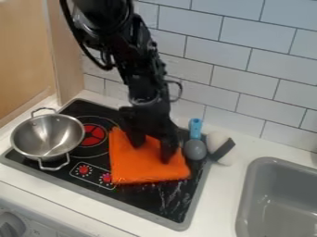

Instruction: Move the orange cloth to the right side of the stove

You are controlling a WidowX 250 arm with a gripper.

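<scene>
Pretty decent light on this one tbh, bright and soft all over, and I can't really tell where it's coming from. The white counter (pixel 219 199) looks brightest, with the wall tiles (pixel 248 83) behind a bit greyer. Shiny highlights inside the metal pot (pixel 46 136) over on the left, plus pale streaks on the near right of the glossy black stove (pixel 164 199), could be glare or scuffs, can't say. The arm (pixel 147 83) is so dark most detail gets lost, and the orange cloth (pixel 145 162) is nicely lit

Orange cloth (pixel 137 167) flat on black stove (pixel 143 199)
</scene>
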